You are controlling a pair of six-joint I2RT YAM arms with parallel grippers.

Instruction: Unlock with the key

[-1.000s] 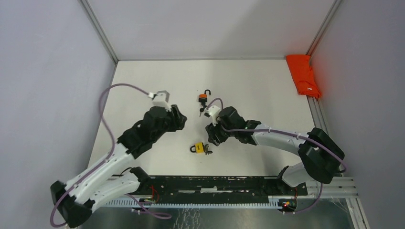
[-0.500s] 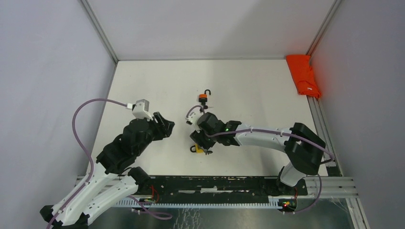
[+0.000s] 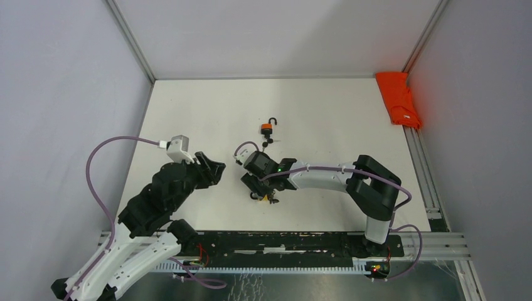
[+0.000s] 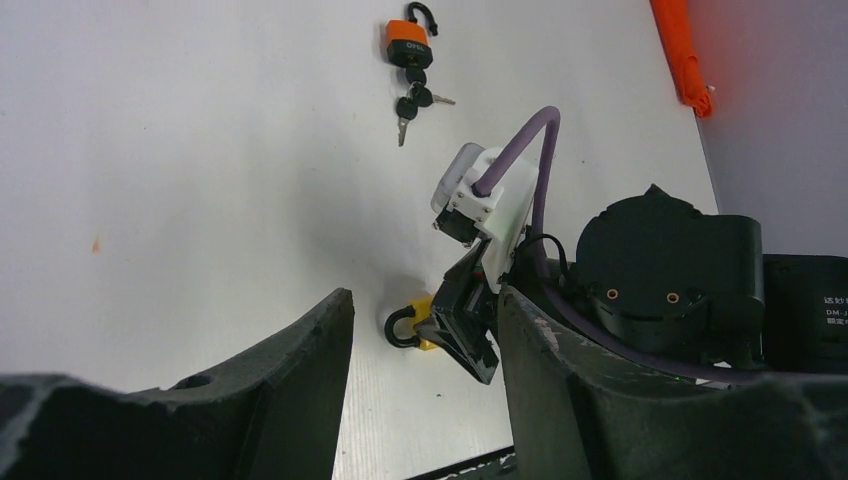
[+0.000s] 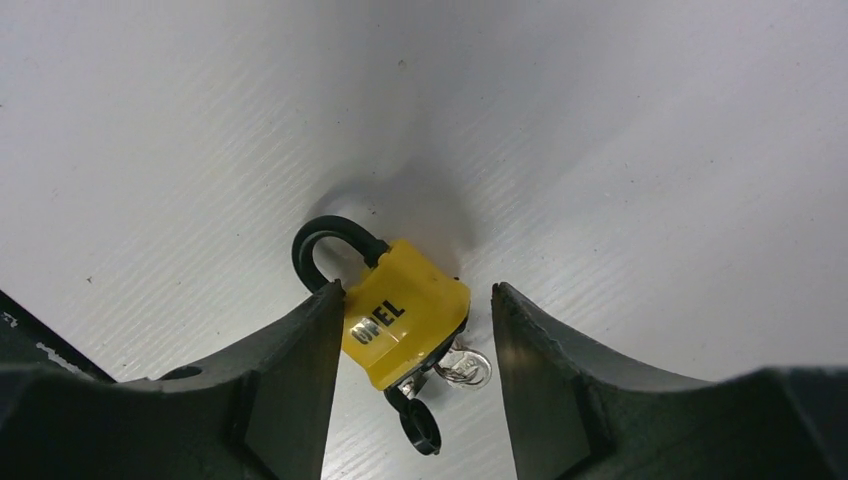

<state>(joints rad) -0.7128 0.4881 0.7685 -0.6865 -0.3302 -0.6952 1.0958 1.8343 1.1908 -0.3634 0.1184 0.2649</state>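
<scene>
Yellow padlock (image 5: 405, 312), key (image 5: 419, 427) at its base, lies between the part-open jaws of your right gripper (image 5: 415, 300); your left gripper (image 4: 425, 297) is open too, holding nothing.

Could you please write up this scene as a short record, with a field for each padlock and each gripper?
yellow padlock: flat on the white table, black shackle closed, key bunch at its base
orange padlock: farther back, black shackle open, second key bunch at its base
right gripper: open, low, one finger on either side of the yellow padlock
left gripper: open, empty, off to the left
orange cloth: far right corner
</scene>
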